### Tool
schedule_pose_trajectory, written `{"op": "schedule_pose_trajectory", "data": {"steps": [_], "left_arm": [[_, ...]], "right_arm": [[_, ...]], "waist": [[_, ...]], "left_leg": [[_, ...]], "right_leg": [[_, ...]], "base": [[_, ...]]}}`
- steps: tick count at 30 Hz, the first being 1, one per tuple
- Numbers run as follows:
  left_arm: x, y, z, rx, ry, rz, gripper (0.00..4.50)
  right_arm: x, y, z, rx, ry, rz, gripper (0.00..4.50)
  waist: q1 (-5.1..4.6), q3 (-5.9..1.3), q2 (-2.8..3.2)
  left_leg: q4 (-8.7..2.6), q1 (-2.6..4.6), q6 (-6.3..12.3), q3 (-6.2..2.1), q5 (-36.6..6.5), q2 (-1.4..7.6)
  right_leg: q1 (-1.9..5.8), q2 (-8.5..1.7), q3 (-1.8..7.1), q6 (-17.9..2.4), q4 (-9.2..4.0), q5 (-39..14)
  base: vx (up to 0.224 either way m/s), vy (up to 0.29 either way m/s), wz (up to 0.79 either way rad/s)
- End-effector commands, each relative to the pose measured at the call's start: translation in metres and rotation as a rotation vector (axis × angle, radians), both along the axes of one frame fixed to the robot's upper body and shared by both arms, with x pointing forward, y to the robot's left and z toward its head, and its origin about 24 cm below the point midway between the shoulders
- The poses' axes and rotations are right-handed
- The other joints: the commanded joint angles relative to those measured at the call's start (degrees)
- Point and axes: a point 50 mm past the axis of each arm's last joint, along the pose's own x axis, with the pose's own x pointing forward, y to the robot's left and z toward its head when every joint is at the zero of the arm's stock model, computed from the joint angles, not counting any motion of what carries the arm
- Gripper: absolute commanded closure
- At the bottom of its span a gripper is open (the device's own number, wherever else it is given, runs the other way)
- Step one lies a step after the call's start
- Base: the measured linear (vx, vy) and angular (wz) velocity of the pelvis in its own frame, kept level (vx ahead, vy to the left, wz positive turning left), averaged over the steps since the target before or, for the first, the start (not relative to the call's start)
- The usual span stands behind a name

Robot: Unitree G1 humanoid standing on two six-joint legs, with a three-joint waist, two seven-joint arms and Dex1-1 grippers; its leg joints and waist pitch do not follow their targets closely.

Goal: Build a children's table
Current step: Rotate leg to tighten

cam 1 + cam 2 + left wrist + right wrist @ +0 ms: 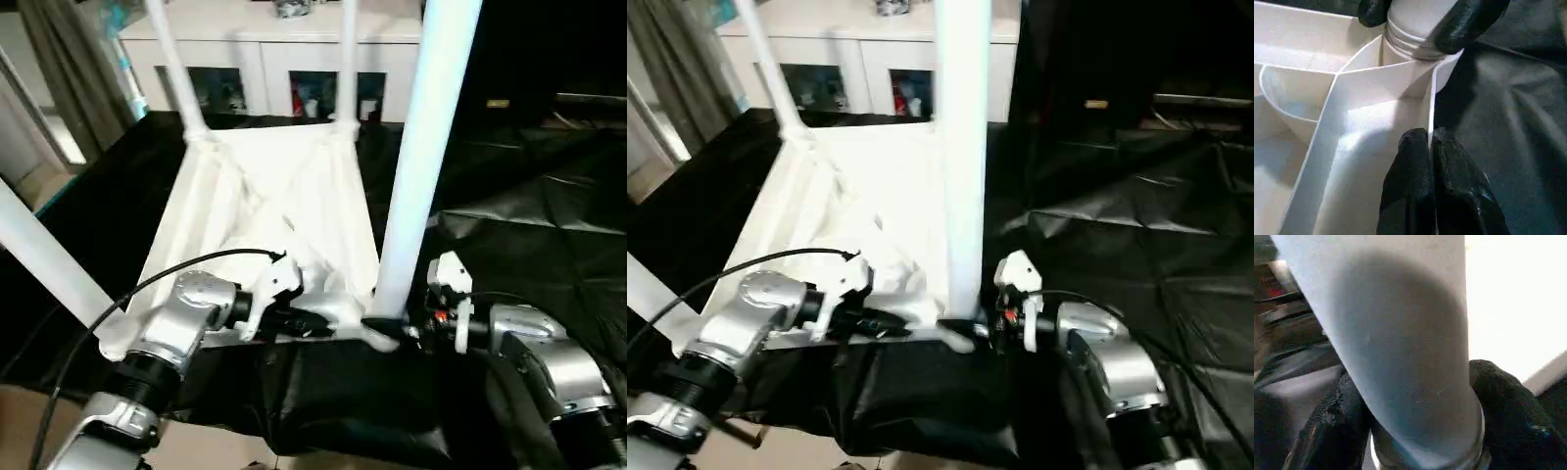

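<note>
Left eye view shows the children's table [274, 211] lying upside down on the black-cloth-draped table [549, 225], its ribbed underside facing up. Two legs stand in the far corner sockets, one white leg [423, 157] stands upright in the near right-hand socket, and another leg [44, 259] slants up at the near left corner.

Left gripper [294, 315] is pinched shut on the thin near rim of the table top; in the left wrist view its black fingers [1415, 196] press together with that wall [1431, 112] between them, just beside the socket. Right gripper [1422, 17] has its fingers on either side of the near right leg where it meets the socket. In the right wrist view the two pads [1508, 411] flank the tube's base and look to be touching it, so I judge it a grip around the leg rather than loose jaws.

The table looks like light, hollow moulded plastic: stiff along the ribs, but thin-walled at the rim, which may flex under a hard pinch. The legs are smooth, round and probably slippery, and being long they would lever strongly against the socket if pushed high up. Low on the tube, close to the socket, seems the soundest place to hold while seating it, with the rim beside the socket steadied as it is.
</note>
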Motion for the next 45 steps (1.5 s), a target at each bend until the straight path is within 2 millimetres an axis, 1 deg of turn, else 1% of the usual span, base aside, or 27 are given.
{"op": "schedule_pose_trajectory", "data": {"steps": [1,2,3,5,6,8,10,12,13,16,19,21,23,24,25,27,28,29,30,34,35,37,38,40,41,42,45], "left_arm": [[0.015,-0.015,0.012,-0.086,-0.073,0.118,4.5],[0.02,-0.019,0.011,-0.08,-0.086,0.171,4.5],[0.025,-0.024,0.01,-0.074,-0.097,0.23,4.5],[0.033,-0.034,0.011,-0.07,-0.115,0.333,4.5],[0.034,-0.035,0.011,-0.073,-0.116,0.347,4.5],[0.038,-0.044,0.014,-0.09,-0.125,0.416,4.5],[0.039,-0.047,0.015,-0.096,-0.128,0.427,4.5],[0.039,-0.053,0.017,-0.108,-0.142,0.415,4.5],[0.038,-0.055,0.017,-0.108,-0.147,0.394,4.5],[0.035,-0.055,0.017,-0.115,-0.152,0.322,4.5],[0.028,-0.046,0.015,-0.103,-0.13,0.211,4.5],[0.025,-0.043,0.015,-0.099,-0.127,0.175,4.5],[0.021,-0.035,0.015,-0.101,-0.105,0.102,4.5],[0.02,-0.034,0.015,-0.102,-0.103,0.081,4.5],[0.019,-0.033,0.015,-0.102,-0.101,0.072,4.5],[0.014,-0.026,0.015,-0.105,-0.078,0.001,4.5],[0.013,-0.024,0.016,-0.108,-0.065,-0.023,4.5],[0.012,-0.023,0.016,-0.108,-0.062,-0.029,4.5],[0.01,-0.019,0.016,-0.114,-0.034,-0.069,4.5],[0.005,-0.011,0.018,-0.125,0.003,-0.122,4.5],[0.005,-0.01,0.018,-0.126,0.01,-0.129,4.5],[0.004,-0.009,0.017,-0.124,0.015,-0.136,4.5],[0.004,-0.008,0.017,-0.122,0.017,-0.139,4.5],[0.003,-0.007,0.017,-0.121,0.017,-0.141,4.5],[0.003,-0.006,0.017,-0.123,0.018,-0.137,4.5],[0.003,-0.006,0.017,-0.124,0.018,-0.137,4.5],[0.002,-0.004,0.017,-0.122,0.021,-0.133,4.5]], "right_arm": [[0.007,0.009,-0.015,-0.056,0.012,-0.152,1.85],[0.011,0.01,-0.02,-0.071,0.02,-0.233,1.85],[0.015,0.013,-0.024,-0.074,0.029,-0.32,1.86],[0.021,0.021,-0.03,-0.07,0.052,-0.433,1.86],[0.022,0.022,-0.031,-0.071,0.055,-0.448,1.86],[0.029,0.032,-0.033,-0.086,0.066,-0.516,1.86],[0.032,0.039,-0.033,-0.087,0.064,-0.52,1.86],[0.035,0.058,-0.027,-0.039,0.042,-0.448,1.86],[0.036,0.063,-0.024,-0.012,0.04,-0.416,1.3],[0.036,0.072,-0.016,0.014,0.009,-0.325,1.1],[0.03,0.068,-0.008,0.019,-0.032,-0.173,0.71],[0.027,0.064,-0.006,0.006,-0.045,-0.118,0.71],[0.024,0.05,-0.005,-0.044,-0.072,-0.03,0.71],[0.023,0.046,-0.005,-0.046,-0.073,-0.02,0.71],[0.023,0.044,-0.004,-0.044,-0.074,-0.014,0.71],[0.022,0.031,0.004,-0.023,-0.084,0.036,0.71],[0.02,0.026,0.007,-0.021,-0.084,0.063,0.71],[0.02,0.024,0.008,-0.021,-0.084,0.07,0.71],[0.016,0.016,0.012,-0.026,-0.077,0.116,0.71],[0.01,0.003,0.016,-0.058,-0.076,0.171,0.71],[0.009,0.0,0.016,-0.058,-0.073,0.18,0.71],[0.008,-0.001,0.017,-0.052,-0.07,0.187,0.86],[0.008,-0.001,0.017,-0.047,-0.067,0.193,0.96],[0.007,-0.001,0.017,-0.038,-0.057,0.211,1.07],[0.005,0.0,0.016,-0.035,-0.048,0.224,1.16],[0.005,0.0,0.016,-0.035,-0.047,0.225,1.28],[0.004,0.001,0.015,-0.029,-0.037,0.237,1.43]], "waist": [[-0.49,-3.06,-1.35],[-1.09,-2.96,-1.43],[-1.64,-2.9,-1.88],[-1.8,-2.93,-1.72],[-1.88,-2.99,-1.86],[-2.03,-3.03,-2.0],[-2.08,-3.06,-1.86],[-2.01,-3.24,-1.74],[-2.01,-3.21,-1.82],[-1.89,-3.3,-1.65],[-1.78,-3.36,-1.54],[-1.66,-3.43,-1.52],[-1.51,-3.45,-0.83],[-1.63,-3.5,-1.07],[-1.62,-3.53,-1.07],[-1.56,-3.6,-0.48],[-1.32,-3.61,-0.64],[-1.11,-3.59,-0.4],[-0.85,-3.58,-0.65],[-0.1,-3.48,-0.55],[-0.02,-3.46,-0.87],[-0.02,-3.35,-0.82],[0.06,-3.32,-1.19],[0.02,-3.28,-1.16],[0.04,-3.3,-1.92],[0.23,-3.32,-1.61],[0.32,-3.44,-1.31]], "left_leg": [[-4.02,1.08,1.6,-1.42,-15.9,2.67],[-4.17,1.05,0.69,-1.63,-16.8,2.55],[-4.26,1.03,0.33,-1.7,-17.8,2.46],[-4.13,1.48,0.21,-1.72,-18.8,2.42],[-4.18,1.26,0.65,-1.8,-17.8,2.5],[-4.15,1.14,1.29,-1.66,-17.0,2.45],[-4.14,1.03,1.57,-1.66,-16.5,2.41],[-3.97,0.95,2.31,-1.61,-15.8,2.38],[-3.94,0.83,2.74,-1.54,-15.3,2.33],[-3.87,0.77,3.46,-1.49,-14.5,2.4],[-3.8,0.68,4.26,-1.55,-13.9,2.44],[-3.7,0.66,4.88,-1.5,-13.3,2.59],[-3.7,0.77,4.85,-1.5,-13.0,2.73],[-3.65,0.69,4.97,-1.43,-13.0,2.76],[-3.63,0.69,5.08,-1.37,-12.8,2.76],[-3.6,0.8,5.08,-1.4,-13.0,2.83],[-3.52,0.9,5.38,-1.29,-13.0,2.96],[-3.56,0.96,5.57,-1.27,-13.1,3.03],[-3.51,0.97,5.64,-1.21,-12.9,3.03],[-3.58,1.1,5.45,-1.21,-13.2,3.2],[-3.65,1.06,5.17,-1.29,-13.4,3.26],[-3.71,1.05,4.62,-1.27,-13.9,3.21],[-3.72,1.09,4.38,-1.28,-14.3,3.17],[-3.77,1.02,4.1,-1.3,-14.5,3.14],[-3.72,0.97,4.29,-1.24,-13.9,3.13],[-3.74,0.99,4.31,-1.36,-13.6,3.2],[-3.64,1.03,4.59,-1.3,-12.6,3.2]], "right_leg": [[2.05,-2.98,1.68,-12.0,-4.79,-17.0],[2.07,-3.04,1.61,-11.3,-4.89,-19.7],[1.93,-3.07,1.58,-10.3,-5.2,-22.5],[1.57,-3.07,1.7,-9.6,-5.46,-24.5],[1.84,-3.15,1.77,-9.5,-5.44,-23.8],[1.79,-2.99,1.78,-9.5,-5.43,-22.2],[1.84,-2.98,1.75,-9.8,-5.32,-21.3],[1.97,-3.05,1.81,-10.2,-5.14,-19.5],[2.07,-3.01,1.77,-10.4,-5.15,-18.6],[2.21,-3.02,1.77,-10.8,-4.99,-16.8],[2.42,-3.04,1.67,-11.0,-4.82,-16.0],[2.5,-3.08,1.66,-11.5,-4.65,-14.8],[2.48,-2.95,1.54,-12.2,-4.52,-13.3],[2.53,-2.89,1.5,-12.9,-4.35,-11.9],[2.5,-2.84,1.49,-13.3,-4.3,-11.3],[2.63,-2.86,1.43,-14.1,-4.16,-10.2],[2.55,-2.77,1.43,-14.6,-4.11,-9.2],[2.52,-2.74,1.43,-14.9,-4.04,-8.8],[2.59,-2.74,1.46,-15.0,-4.0,-8.6],[2.39,-2.9,1.6,-14.9,-3.99,-9.8],[2.43,-2.94,1.59,-14.8,-3.92,-10.9],[2.3,-2.96,1.65,-14.4,-4.18,-12.5],[2.28,-3.03,1.68,-14.1,-4.2,-13.8],[2.26,-3.04,1.7,-13.5,-4.34,-14.9],[2.28,-3.0,1.72,-13.3,-4.36,-14.6],[2.29,-3.12,1.75,-13.3,-4.16,-14.5],[2.2,-3.04,1.74,-13.3,-4.11,-13.5]], "base": [[0.0,0.0,0.0],[0.0,0.0,0.0],[0.0,0.0,0.0],[0.0,0.0,0.0],[0.0,0.0,0.0],[0.0,0.0,0.0],[0.0,0.0,0.0],[0.0,0.0,0.0],[0.0,0.0,0.0],[0.0,0.0,0.0],[0.0,0.0,0.0],[0.0,0.0,0.0],[0.0,0.0,0.0],[0.0,0.0,0.0],[0.0,0.0,0.0],[0.0,0.0,0.0],[0.0,0.0,0.0],[0.0,0.0,0.0],[0.0,0.0,0.0],[0.0,0.0,0.0],[0.0,0.0,0.0],[0.0,0.0,0.0],[0.0,0.0,0.0],[0.0,0.0,0.0],[0.0,0.0,0.0],[0.0,0.0,0.0],[0.0,0.0,0.0]]}}
